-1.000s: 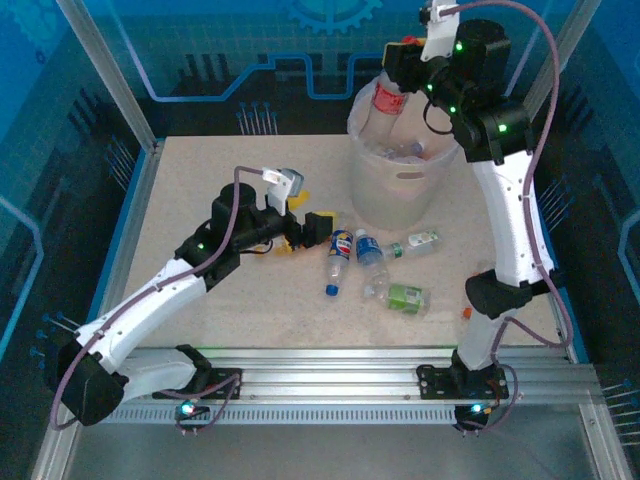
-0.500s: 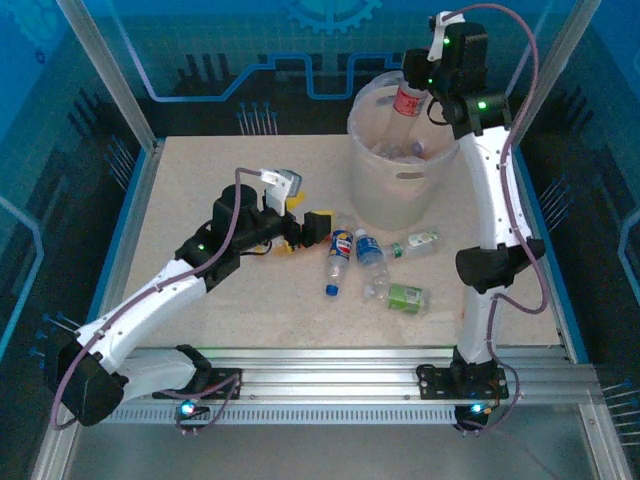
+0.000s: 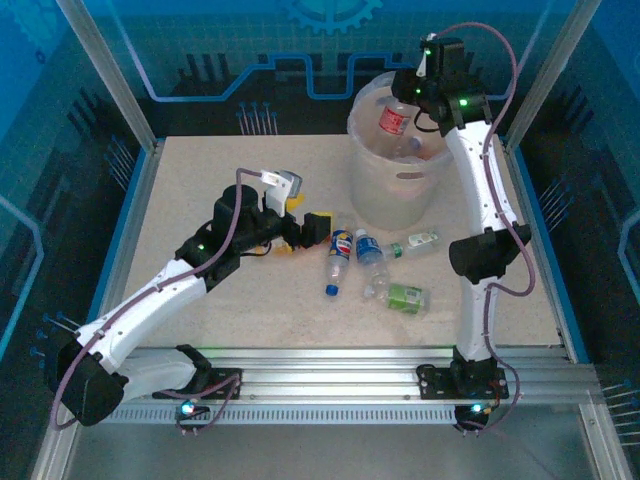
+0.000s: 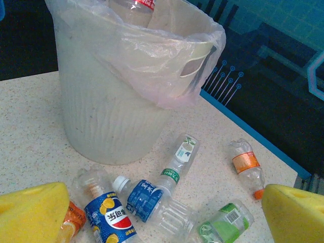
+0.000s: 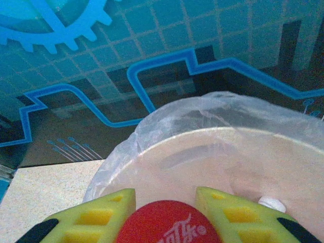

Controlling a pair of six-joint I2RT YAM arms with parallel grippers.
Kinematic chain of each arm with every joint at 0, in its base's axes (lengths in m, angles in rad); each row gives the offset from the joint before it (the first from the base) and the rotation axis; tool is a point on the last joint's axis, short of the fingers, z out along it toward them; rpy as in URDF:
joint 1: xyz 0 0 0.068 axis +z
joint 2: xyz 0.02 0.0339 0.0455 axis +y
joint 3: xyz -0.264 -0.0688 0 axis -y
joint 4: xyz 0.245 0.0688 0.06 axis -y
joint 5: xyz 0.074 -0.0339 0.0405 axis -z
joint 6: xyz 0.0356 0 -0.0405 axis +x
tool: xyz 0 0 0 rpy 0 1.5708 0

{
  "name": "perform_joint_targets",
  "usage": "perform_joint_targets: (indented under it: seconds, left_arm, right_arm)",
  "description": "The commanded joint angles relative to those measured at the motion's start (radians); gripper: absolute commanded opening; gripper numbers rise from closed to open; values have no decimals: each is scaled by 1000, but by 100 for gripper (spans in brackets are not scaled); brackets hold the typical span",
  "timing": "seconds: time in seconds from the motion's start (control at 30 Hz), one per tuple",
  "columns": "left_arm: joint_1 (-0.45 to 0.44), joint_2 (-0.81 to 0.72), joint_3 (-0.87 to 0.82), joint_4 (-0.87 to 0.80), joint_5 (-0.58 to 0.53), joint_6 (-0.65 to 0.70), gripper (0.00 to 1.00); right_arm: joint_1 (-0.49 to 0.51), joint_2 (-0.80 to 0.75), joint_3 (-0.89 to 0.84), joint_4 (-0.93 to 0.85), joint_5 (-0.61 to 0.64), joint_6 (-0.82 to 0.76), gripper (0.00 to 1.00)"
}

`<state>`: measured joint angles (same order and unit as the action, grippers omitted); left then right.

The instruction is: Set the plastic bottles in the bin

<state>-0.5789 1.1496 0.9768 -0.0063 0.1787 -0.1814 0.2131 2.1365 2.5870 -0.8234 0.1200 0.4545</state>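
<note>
Right hand [image 5: 164, 202] tight on red-labelled bottle [image 3: 392, 118] above bin [image 3: 400, 190], arm upstretched; left hand [image 3: 305, 228] wide open

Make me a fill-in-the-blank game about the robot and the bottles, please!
1. The right gripper, up over the bin, is shut on a bottle whose label is ____.
2. The left gripper hovers by the bottles on the table with its jaws ____.
3. The Pepsi bottle lying on the table has a mostly ____ label.

Missing words: red; open; blue.
</note>
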Motion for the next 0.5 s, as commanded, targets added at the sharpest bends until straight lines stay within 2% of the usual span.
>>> perform_joint_targets:
  seconds: [0.0, 0.27, 0.47]
  left_arm:
    - [-4, -3, -8, -15, -12, 12, 99]
    - [-4, 1, -5, -29, -26, 9, 99]
    - [-4, 10, 9, -49, -38, 0, 99]
  right_arm:
    - [-14, 11, -31, -8, -29, 60, 16]
    - [-26, 68, -63, -42, -38, 82, 24]
    - [-48, 103, -62, -86, -7, 78, 35]
